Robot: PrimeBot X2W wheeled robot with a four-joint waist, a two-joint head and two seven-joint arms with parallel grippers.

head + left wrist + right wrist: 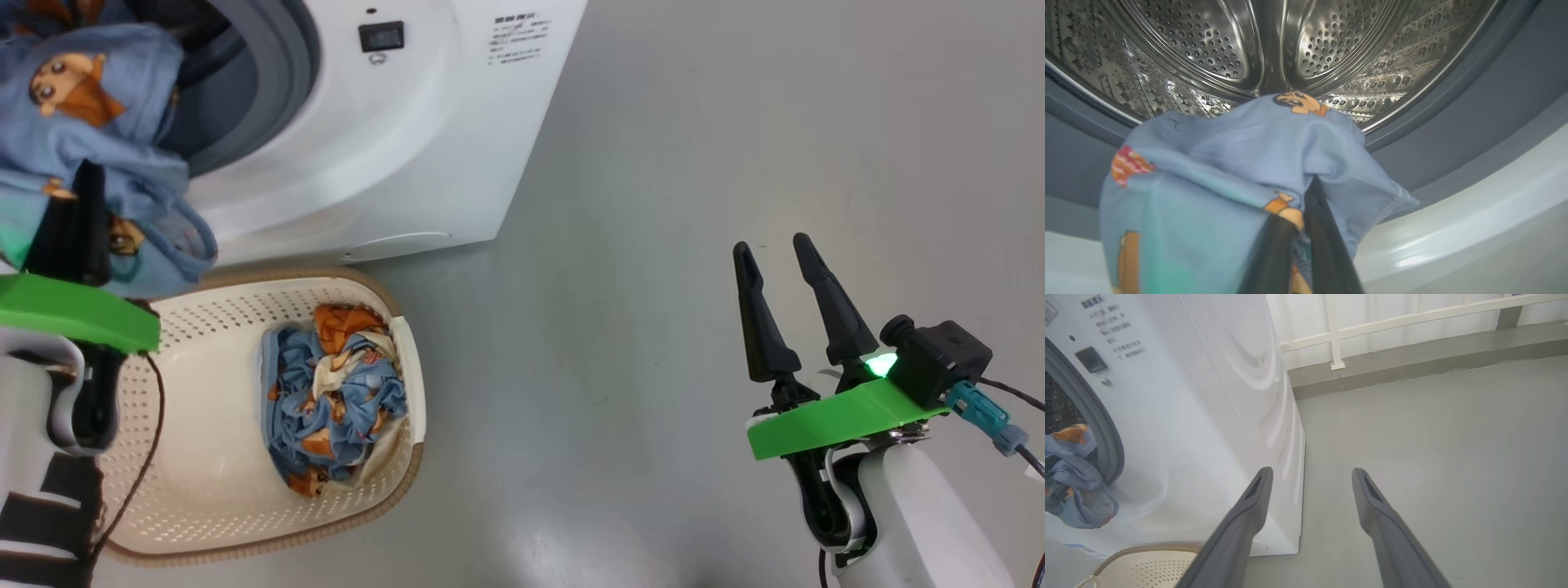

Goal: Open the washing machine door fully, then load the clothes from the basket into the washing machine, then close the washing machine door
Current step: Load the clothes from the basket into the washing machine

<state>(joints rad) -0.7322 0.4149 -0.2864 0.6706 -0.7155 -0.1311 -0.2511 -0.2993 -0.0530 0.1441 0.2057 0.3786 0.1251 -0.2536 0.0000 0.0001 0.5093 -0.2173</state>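
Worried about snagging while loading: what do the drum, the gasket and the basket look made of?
Drum: looks like polished steel, mirror-bright with punched holes.
Gasket: seemingly matte grey-blue rubber, no glare.
Basket: probably cream plastic, evenly perforated, with a brown woven-look rim.

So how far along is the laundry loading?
Done: the washing machine stands open, drum exposed. In hand: the left gripper is shut on a blue garment at the drum mouth. Left: more clothes lie in the basket, the door needs closing; right gripper open.
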